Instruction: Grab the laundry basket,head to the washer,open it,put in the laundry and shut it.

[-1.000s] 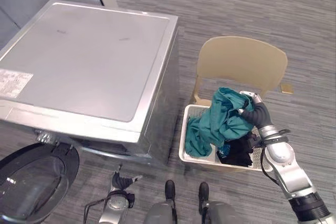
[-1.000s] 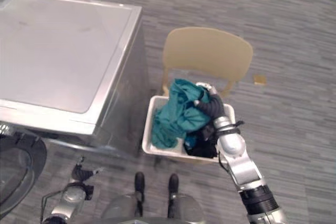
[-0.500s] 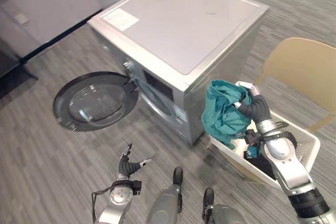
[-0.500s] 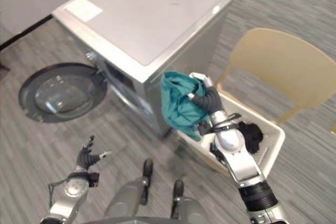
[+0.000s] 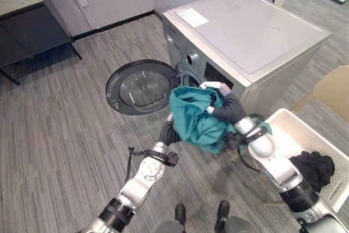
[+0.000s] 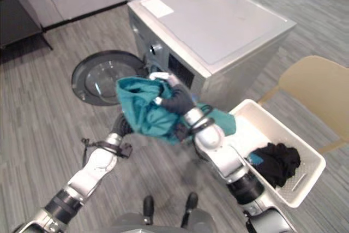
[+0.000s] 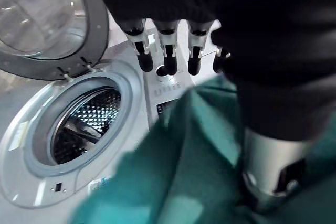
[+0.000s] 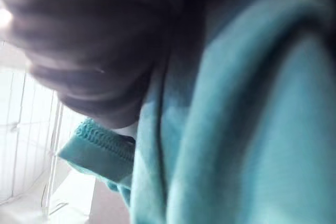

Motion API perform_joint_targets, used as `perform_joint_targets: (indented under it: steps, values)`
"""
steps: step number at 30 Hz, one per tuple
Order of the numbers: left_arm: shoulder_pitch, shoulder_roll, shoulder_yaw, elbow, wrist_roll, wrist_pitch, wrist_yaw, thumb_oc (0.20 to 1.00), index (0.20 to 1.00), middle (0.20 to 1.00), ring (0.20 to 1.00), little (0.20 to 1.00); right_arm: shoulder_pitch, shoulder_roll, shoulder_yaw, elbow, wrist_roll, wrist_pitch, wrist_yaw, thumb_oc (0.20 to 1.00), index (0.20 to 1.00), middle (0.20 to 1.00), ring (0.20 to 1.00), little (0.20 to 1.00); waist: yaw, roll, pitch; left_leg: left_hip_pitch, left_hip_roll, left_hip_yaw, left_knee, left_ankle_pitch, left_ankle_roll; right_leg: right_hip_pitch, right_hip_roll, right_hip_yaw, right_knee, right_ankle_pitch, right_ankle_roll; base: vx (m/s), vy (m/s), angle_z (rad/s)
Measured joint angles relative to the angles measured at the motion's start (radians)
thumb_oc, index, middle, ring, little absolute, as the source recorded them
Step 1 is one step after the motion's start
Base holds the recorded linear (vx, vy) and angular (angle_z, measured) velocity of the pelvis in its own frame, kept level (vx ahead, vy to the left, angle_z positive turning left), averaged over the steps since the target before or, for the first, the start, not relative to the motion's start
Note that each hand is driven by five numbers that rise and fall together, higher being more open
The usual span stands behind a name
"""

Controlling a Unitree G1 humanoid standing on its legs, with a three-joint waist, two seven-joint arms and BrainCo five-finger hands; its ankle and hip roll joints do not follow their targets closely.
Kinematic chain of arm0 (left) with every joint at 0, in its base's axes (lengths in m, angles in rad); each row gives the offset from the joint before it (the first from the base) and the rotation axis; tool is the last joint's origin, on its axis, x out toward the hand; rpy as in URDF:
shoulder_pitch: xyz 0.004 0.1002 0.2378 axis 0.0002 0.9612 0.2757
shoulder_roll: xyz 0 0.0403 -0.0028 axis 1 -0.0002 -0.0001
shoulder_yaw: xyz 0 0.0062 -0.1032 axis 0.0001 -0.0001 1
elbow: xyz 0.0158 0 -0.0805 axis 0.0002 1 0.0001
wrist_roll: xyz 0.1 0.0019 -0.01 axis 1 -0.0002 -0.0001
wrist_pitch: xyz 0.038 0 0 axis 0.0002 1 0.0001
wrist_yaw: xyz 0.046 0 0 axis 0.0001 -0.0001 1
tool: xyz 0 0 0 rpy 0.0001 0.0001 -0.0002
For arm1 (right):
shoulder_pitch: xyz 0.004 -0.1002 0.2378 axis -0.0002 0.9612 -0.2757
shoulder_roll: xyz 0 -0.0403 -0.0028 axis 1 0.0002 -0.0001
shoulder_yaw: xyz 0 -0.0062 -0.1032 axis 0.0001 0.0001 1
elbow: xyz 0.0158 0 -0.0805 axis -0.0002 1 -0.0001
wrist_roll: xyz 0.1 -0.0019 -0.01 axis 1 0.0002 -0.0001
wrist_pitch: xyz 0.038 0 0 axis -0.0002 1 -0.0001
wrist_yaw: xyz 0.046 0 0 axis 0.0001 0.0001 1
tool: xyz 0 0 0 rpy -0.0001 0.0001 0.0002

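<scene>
Before the one silver washer (image 5: 245, 31), whose round glass door (image 5: 143, 86) hangs wide open off its front, a single crumpled teal garment (image 5: 197, 121) is bunched in the right hand (image 5: 228, 108), fingers curled round the cloth. Under it the left hand (image 5: 167, 133) reaches up, fingers (image 7: 167, 56) straight and spread. Right of the washer, one white basket (image 5: 294, 135) holds one dark garment (image 5: 312, 166).
</scene>
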Motion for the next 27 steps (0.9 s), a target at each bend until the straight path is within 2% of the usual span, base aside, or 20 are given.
perform_joint_targets:
  steps: [3, 6, 7, 8, 9, 13, 14, 15, 16, 20, 27]
  values:
    - [-0.084, -0.017, -0.065, 0.004, 0.011, -0.005, 0.012, 1.000, 1.000, 1.000, 1.000, 1.000, -0.043, 0.054, 0.037, 0.015, 0.032, 0.006, 0.000, 0.200, 0.200, 0.200, 0.200, 0.200, 0.000, -0.017, -0.036, 0.005, -0.007, 0.012, -0.013, 0.012, 0.014, 0.000, 0.001, 0.027, -0.010, 0.010, 0.014, 0.00, 0.054, -0.05]
    - [-0.122, -0.020, -0.107, 0.030, 0.026, -0.005, 0.039, 1.000, 1.000, 1.000, 1.000, 1.000, -0.082, 0.076, 0.084, 0.039, 0.075, 0.009, -0.011, 0.200, 0.200, 0.200, 0.200, 0.200, 0.000, -0.028, -0.063, 0.009, -0.006, 0.022, -0.013, 0.019, 0.019, 0.008, 0.008, 0.039, -0.033, 0.025, 0.014, 0.00, 0.048, -0.13]
    - [-0.129, -0.033, -0.109, 0.045, 0.028, -0.005, 0.042, 0.818, 0.818, 0.818, 0.818, 0.818, -0.086, 0.081, 0.092, 0.039, 0.083, 0.009, -0.010, 0.200, 0.200, 0.200, 0.200, 0.200, -0.002, -0.029, -0.065, 0.015, -0.005, 0.024, -0.013, 0.019, 0.019, 0.018, 0.012, 0.040, -0.046, 0.032, 0.013, 0.00, 0.038, -0.05]
    - [-0.129, -0.034, -0.111, 0.050, 0.029, -0.005, 0.044, 0.395, 0.395, 0.395, 0.395, 0.395, -0.086, 0.082, 0.093, 0.039, 0.090, 0.010, -0.011, 0.200, 0.200, 0.200, 0.200, 0.200, -0.002, -0.028, -0.065, 0.018, -0.004, 0.025, -0.013, 0.019, 0.019, 0.023, 0.014, 0.042, -0.052, 0.036, 0.011, 0.00, 0.043, -0.05]
    - [-0.132, -0.046, -0.113, 0.060, 0.029, -0.004, 0.054, 0.200, 0.200, 0.200, 0.200, 0.200, -0.088, 0.083, 0.100, 0.040, 0.103, 0.012, -0.014, 0.200, 0.200, 0.200, 0.200, 0.200, -0.002, -0.028, -0.066, 0.022, -0.002, 0.025, -0.013, 0.019, 0.019, 0.035, 0.018, 0.042, -0.069, 0.047, 0.008, 0.00, 0.025, -0.05]
    - [-0.135, -0.056, -0.113, 0.082, 0.028, -0.004, 0.079, 0.200, 0.200, 0.200, 0.200, 0.200, -0.095, 0.081, 0.128, 0.063, 0.111, 0.013, -0.018, 0.200, 0.200, 0.200, 0.200, 0.200, -0.001, -0.026, -0.072, 0.027, 0.005, 0.030, -0.013, 0.019, 0.019, 0.053, 0.032, 0.048, -0.105, 0.066, 0.004, 0.01, 0.013, -0.07]
    - [-0.131, -0.055, -0.108, 0.082, 0.028, -0.003, 0.080, 0.200, 0.200, 0.200, 0.200, 0.200, -0.095, 0.077, 0.127, 0.063, 0.111, 0.013, -0.018, 0.448, 0.448, 0.448, 0.448, 0.448, -0.002, -0.026, -0.072, 0.029, 0.007, 0.036, -0.013, 0.019, 0.019, 0.055, 0.034, 0.052, -0.111, 0.071, 0.000, 0.03, 0.003, -0.11]
    - [-0.126, -0.054, -0.103, 0.081, 0.028, -0.003, 0.080, 0.200, 0.200, 0.200, 0.200, 0.200, -0.093, 0.065, 0.125, 0.064, 0.109, 0.012, -0.018, 0.567, 0.567, 0.567, 0.567, 0.567, -0.002, -0.026, -0.072, 0.031, 0.008, 0.043, -0.013, 0.019, 0.018, 0.055, 0.035, 0.056, -0.112, 0.071, 0.001, 0.02, 0.002, -0.18]
    - [-0.104, -0.049, -0.085, 0.078, 0.028, -0.002, 0.080, 0.200, 0.200, 0.200, 0.200, 0.200, -0.081, 0.043, 0.124, 0.063, 0.104, 0.012, -0.017, 1.000, 1.000, 1.000, 1.000, 1.000, -0.002, -0.025, -0.072, 0.040, 0.009, 0.049, -0.015, 0.018, 0.018, 0.059, 0.034, 0.063, -0.113, 0.072, 0.002, 0.02, -0.006, -0.13]
    - [-0.013, -0.030, -0.021, 0.065, 0.029, 0.011, 0.076, 0.200, 0.200, 0.200, 0.200, 0.200, -0.021, -0.003, 0.096, 0.056, 0.021, 0.014, -0.011, 1.000, 1.000, 1.000, 1.000, 1.000, -0.008, -0.022, -0.073, 0.050, 0.011, 0.050, -0.020, 0.017, 0.016, 0.075, 0.036, 0.064, -0.131, 0.076, 0.006, 0.03, -0.009, -0.04]
    - [0.247, 0.077, 0.197, 0.003, 0.038, 0.016, 0.047, 0.200, 0.200, 0.200, 0.200, 0.200, 0.240, -0.184, -0.158, -0.013, -0.219, 0.019, -0.018, 1.000, 1.000, 1.000, 1.000, 1.000, -0.009, -0.008, -0.076, 0.055, 0.014, 0.050, -0.021, 0.014, 0.013, 0.092, 0.041, 0.063, -0.155, 0.079, 0.007, 0.02, -0.008, 0.01]
